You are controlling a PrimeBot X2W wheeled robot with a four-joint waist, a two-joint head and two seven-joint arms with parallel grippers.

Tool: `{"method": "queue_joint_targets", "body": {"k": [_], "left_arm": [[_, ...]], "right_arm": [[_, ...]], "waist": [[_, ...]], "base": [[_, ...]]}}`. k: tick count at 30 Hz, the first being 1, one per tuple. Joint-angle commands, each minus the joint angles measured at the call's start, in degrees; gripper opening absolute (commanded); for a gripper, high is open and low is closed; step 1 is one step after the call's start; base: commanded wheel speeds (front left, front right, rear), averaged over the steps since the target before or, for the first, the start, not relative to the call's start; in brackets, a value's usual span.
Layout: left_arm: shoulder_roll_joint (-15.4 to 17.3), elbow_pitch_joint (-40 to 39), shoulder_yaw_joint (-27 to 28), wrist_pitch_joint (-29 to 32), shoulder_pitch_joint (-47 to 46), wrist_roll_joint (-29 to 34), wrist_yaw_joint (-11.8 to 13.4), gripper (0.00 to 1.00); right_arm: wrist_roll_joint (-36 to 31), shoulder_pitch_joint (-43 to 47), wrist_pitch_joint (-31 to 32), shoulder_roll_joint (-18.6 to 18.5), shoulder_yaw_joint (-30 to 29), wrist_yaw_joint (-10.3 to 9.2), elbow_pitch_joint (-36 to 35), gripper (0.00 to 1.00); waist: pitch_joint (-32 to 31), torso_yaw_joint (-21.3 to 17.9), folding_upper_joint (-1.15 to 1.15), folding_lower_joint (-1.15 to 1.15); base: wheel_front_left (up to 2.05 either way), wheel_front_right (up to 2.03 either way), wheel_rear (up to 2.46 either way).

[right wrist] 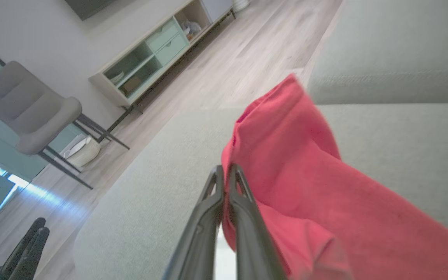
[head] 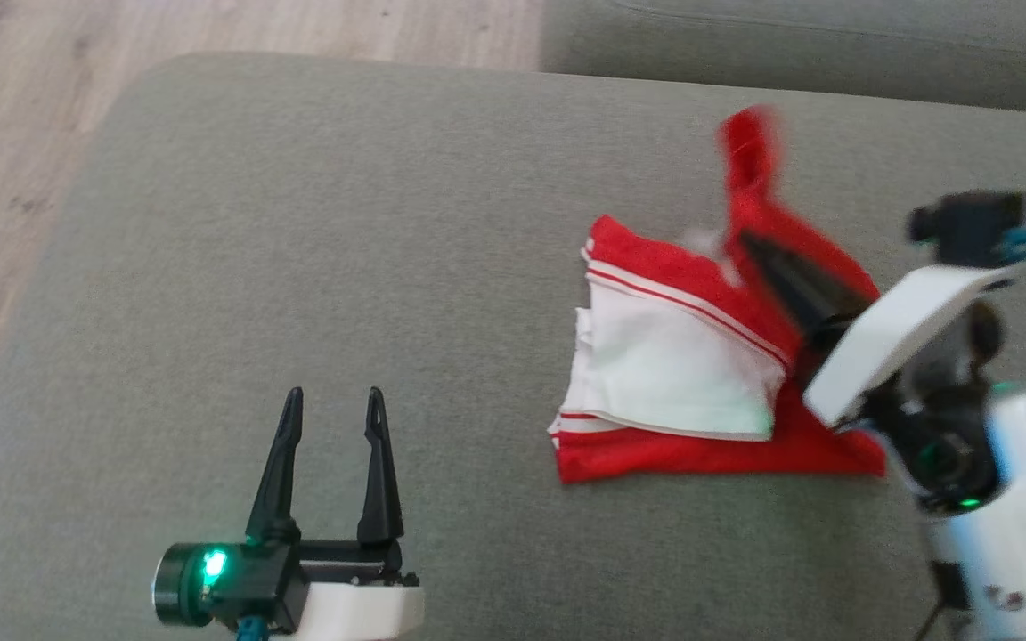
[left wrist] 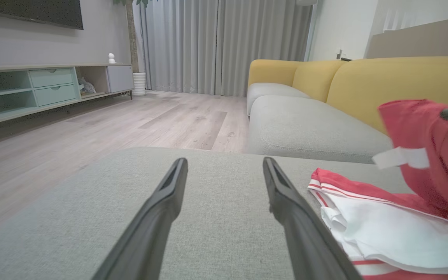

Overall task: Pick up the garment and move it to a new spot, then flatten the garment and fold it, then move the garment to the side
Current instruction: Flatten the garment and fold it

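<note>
Garment (head: 682, 365) edge pinched between closed right fingers (head: 793, 280); left fingers (head: 378, 481) spread, well aside.

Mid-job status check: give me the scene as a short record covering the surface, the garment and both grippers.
surface: grey cushion, wood floor beyond it
garment: red and white, lying on the cushion toward the robot's right
raised part: a red flap held up off the rest
right gripper: fingers shut on the red flap
left gripper: fingers open, holding nothing, apart from the garment
</note>
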Motion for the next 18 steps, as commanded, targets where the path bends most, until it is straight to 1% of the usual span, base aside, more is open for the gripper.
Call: {"method": "queue_joint_targets", "body": {"k": [1,6,7,8,10,12,14,18], "left_arm": [[-0.4,-1.4,1.5,-0.4,-1.5,-0.2,-0.1,1.00],[-0.4,-1.1,0.0,-0.4,-1.6,-1.3,0.1,1.00],[-0.4,-1.0,-0.3,-0.4,-1.7,-1.4,0.1,1.00],[-0.4,-0.9,-0.5,-0.4,-1.8,-1.5,0.2,1.00],[-0.4,-0.7,-0.6,-0.4,-1.8,-1.5,0.3,1.00],[-0.4,-0.4,-0.3,-0.4,-1.7,-1.3,0.4,1.00],[-0.4,-0.3,0.1,-0.4,-1.3,-1.0,0.5,1.00],[-0.4,-0.3,1.6,-0.4,0.2,-0.7,0.3,1.00]], "right_arm": [[-0.1,-1.4,0.0,0.8,1.4,-0.04,-1.3,0.00],[0.0,0.4,-2.4,4.6,5.7,-0.04,6.0,0.00],[0.3,0.7,-3.1,5.5,6.1,-0.04,7.6,0.41],[0.3,0.8,-4.1,6.1,6.7,-0.04,8.9,1.00],[1.4,0.9,-6.5,7.3,7.9,-0.04,10.6,1.00],[4.0,1.0,-8.7,8.1,8.8,-0.04,11.2,1.00],[5.5,1.1,-11.5,8.3,8.4,-0.04,11.3,1.00],[5.4,2.3,-17.5,5.9,6.5,-0.04,10.7,1.00]], "waist": [[0.1,1.3,0.00,0.00],[0.4,3.8,0.00,0.00],[0.3,4.1,0.00,0.00],[0.3,4.3,0.00,0.00],[-0.2,4.6,0.00,0.00],[-0.9,4.5,0.00,0.00],[-1.9,4.1,0.00,0.00],[-4.5,2.0,0.00,0.00]], "base": [[0.00,0.00,0.00],[0.00,0.00,0.00],[0.00,0.00,0.00],[0.00,0.00,0.00],[0.00,0.00,0.00],[0.00,0.00,0.00],[0.00,0.00,0.00],[0.00,0.00,0.00]]}}
